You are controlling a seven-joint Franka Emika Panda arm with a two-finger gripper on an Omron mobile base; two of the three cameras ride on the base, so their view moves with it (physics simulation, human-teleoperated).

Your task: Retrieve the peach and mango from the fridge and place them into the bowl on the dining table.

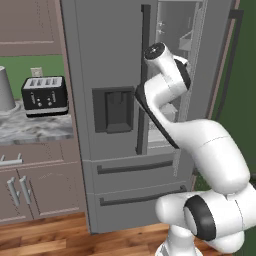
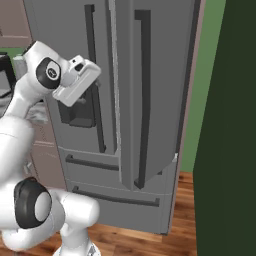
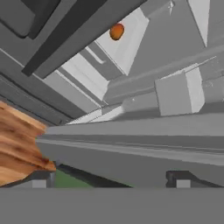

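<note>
Inside fridge (image 1: 110, 60), orange fruit (image 3: 116, 31), long axis indiscernible

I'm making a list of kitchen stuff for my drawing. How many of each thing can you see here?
Fridge: 1
Toaster: 1
Orange fruit inside the fridge: 1
Grey pot-like thing on the counter: 1
Robot gripper, open: 1
Total: 5
</note>
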